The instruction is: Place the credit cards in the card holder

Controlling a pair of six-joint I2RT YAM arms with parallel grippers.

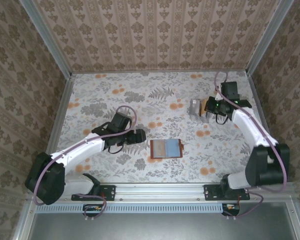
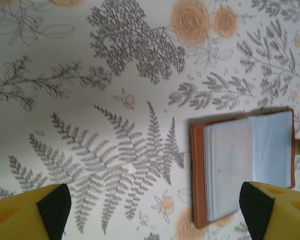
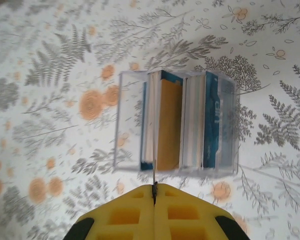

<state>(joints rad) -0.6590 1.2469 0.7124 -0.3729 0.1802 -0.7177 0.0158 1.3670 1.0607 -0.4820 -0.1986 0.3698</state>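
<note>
My right gripper [image 3: 154, 189] is at the far right of the table, over the clear tray [image 3: 127, 120]. Its yellow fingers are pressed together with no gap, and a thin edge runs straight out from between the tips above the tray. I take that for a credit card [image 3: 153, 130] seen edge-on and pinched at its top. It hangs above the other credit cards [image 3: 210, 125], which sit on edge in the tray next to a tan one, so it has already been lifted clear.

My left gripper [image 2: 154, 212] hangs spread wide, holding nothing, low over the floral table near the middle. The card holder [image 2: 198, 175] lies open and flat just to its right, between my two arms and nearer the front edge than the tray. Its reddish-brown leather frames pale bluish panels. I cannot tell whether those are cards already tucked in or only the pockets themselves.

By my judgement the task is early — at best one card may be in, and several remain in the tray. What is left is to carry this card left and nearer to the holder, and slide it into a pocket, probably with my left gripper steadying the leather. Then the same goes for each remaining card.
</note>
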